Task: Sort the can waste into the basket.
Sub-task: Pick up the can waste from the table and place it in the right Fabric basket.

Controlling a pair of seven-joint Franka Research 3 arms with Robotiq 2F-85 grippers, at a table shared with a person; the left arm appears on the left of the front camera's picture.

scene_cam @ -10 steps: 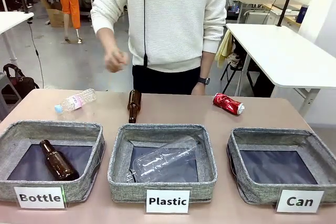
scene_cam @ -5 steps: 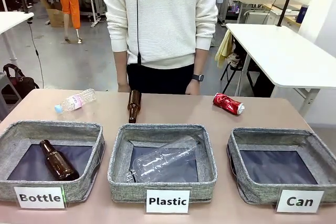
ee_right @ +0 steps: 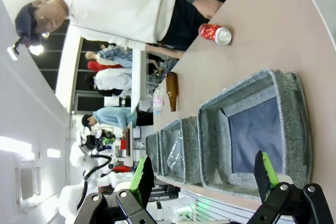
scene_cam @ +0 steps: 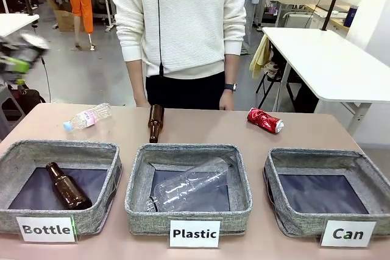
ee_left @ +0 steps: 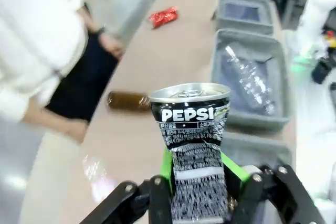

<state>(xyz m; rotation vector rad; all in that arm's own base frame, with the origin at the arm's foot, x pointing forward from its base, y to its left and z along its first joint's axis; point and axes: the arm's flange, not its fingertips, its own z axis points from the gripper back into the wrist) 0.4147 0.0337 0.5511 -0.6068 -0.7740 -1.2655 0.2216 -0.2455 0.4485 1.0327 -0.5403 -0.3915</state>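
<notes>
Now that the left gripper (ee_left: 198, 161) has swung into the front camera as a blurry shape up by the left edge, where there was nothing half a second ago, can number one is basically in the air. On its wrist cam the green pads (ee_left: 231, 169) are pinched on the crumpled lower half of the black-and-silver can (ee_left: 191, 124), with the lid end sticking out past the fingertips.

The right gripper (ee_right: 203, 174) just hangs with its fingers spread wide and nothing between them, looking down on the Can basket (scene_cam: 292, 220). That basket's dark lining is bare, same as a second ago, so nothing's sorted yet.

The catch is that the held can is way over on the left. My guess is it needs a long trip across the Bottle basket (scene_cam: 61, 145) and the Plastic basket (scene_cam: 189, 148).

Further back, the red can (scene_cam: 265, 120) hasn't budged. It's lying on the table (scene_cam: 201, 132) just past the Can basket.

At the far edge, the person has dropped the hand that was raised a second ago. Both arms hang down now, so I'd say they're out of the way.
</notes>
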